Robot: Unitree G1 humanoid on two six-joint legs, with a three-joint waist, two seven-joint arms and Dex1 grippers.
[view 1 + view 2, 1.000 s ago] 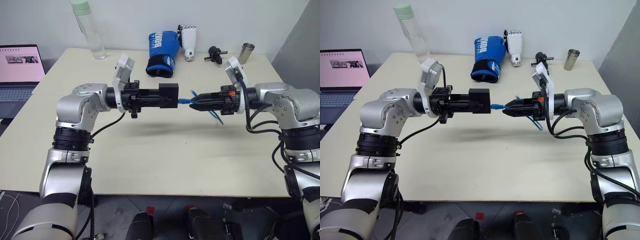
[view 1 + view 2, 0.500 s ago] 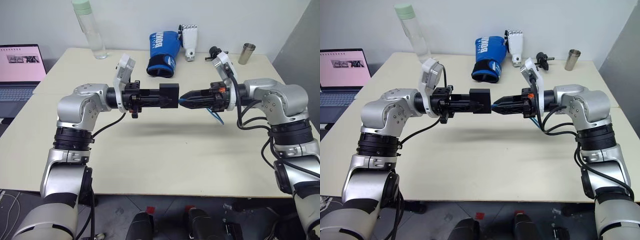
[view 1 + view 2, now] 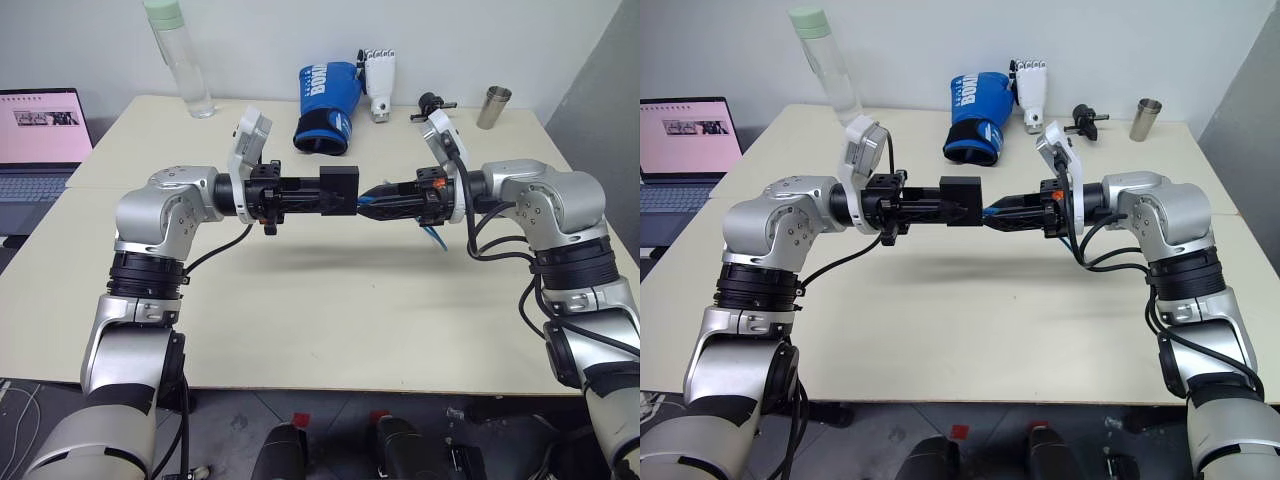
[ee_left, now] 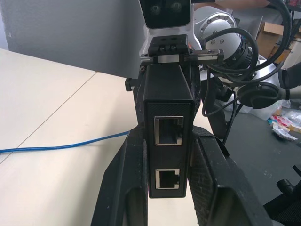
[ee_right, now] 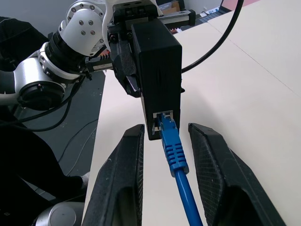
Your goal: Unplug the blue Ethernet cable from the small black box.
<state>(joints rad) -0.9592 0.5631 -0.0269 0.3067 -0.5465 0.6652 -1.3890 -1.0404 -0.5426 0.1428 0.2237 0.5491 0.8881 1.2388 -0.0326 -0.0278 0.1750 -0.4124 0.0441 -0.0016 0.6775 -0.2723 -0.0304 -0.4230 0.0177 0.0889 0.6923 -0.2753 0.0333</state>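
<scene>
My left gripper (image 3: 326, 192) is shut on the small black box (image 3: 338, 189) and holds it level above the middle of the table. The box (image 4: 168, 127) sits between my fingers (image 4: 134, 169), with two empty ports facing this wrist. My right gripper (image 3: 368, 199) points at the box from the other side, part open around the blue Ethernet cable (image 5: 171, 143). The cable's plug is in a port on the box's (image 5: 157, 70) edge. The rest of the cable (image 3: 432, 236) hangs under my right wrist and trails across the table (image 4: 61, 145).
Along the table's (image 3: 330, 320) far edge stand a clear bottle (image 3: 178, 55), a blue boxing glove (image 3: 325, 95), a white robot hand (image 3: 378, 80), a black knobbed gadget (image 3: 430, 103) and a metal cup (image 3: 493, 105). A laptop (image 3: 40, 140) sits at the left.
My right gripper has moved left along the cable. The gap between its fingertips and the box has closed. The left arm and the box have stayed still.
</scene>
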